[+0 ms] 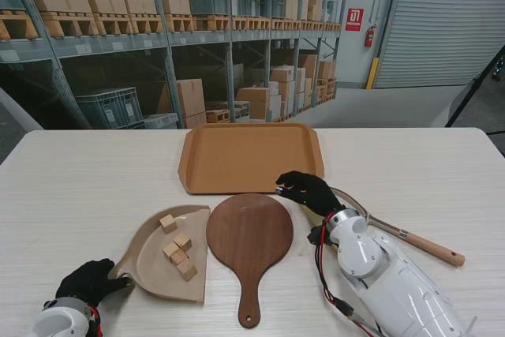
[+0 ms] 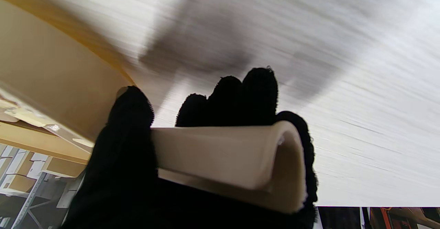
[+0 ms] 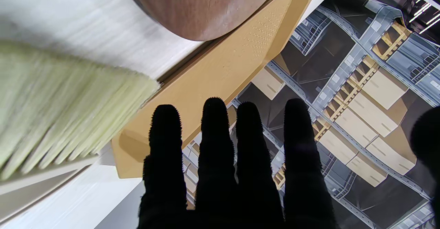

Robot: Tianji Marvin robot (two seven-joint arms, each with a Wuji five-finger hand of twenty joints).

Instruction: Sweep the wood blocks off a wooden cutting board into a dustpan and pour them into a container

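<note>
Warehouse racking full of cardboard boxes runs behind a pale wood-grain tabletop (image 1: 87, 171). The wooden cutting board (image 1: 250, 233) lies in the middle with its round part farther from me and its handle pointing straight back toward me, so its long axis runs near-to-far. Its top looks bare. Just left of it, about touching its edge, sits the beige dustpan (image 1: 150, 262) with the wood blocks (image 1: 179, 251) inside, open mouth facing the board and its handle aimed at the near-left corner. The left robot hand (image 1: 88, 280) is wrapped around that handle; the wrist view shows the thumb and fingers (image 2: 240, 96) curled over it. The tan tray (image 1: 249, 155) lies farther out, long side running left-right. The right robot hand (image 1: 309, 191) hovers near the tray's near-right corner with fingers (image 3: 215, 143) straight and slightly apart, holding nothing. The brush (image 1: 410, 238) lies just beside that hand, handle angled toward the near right.
</note>
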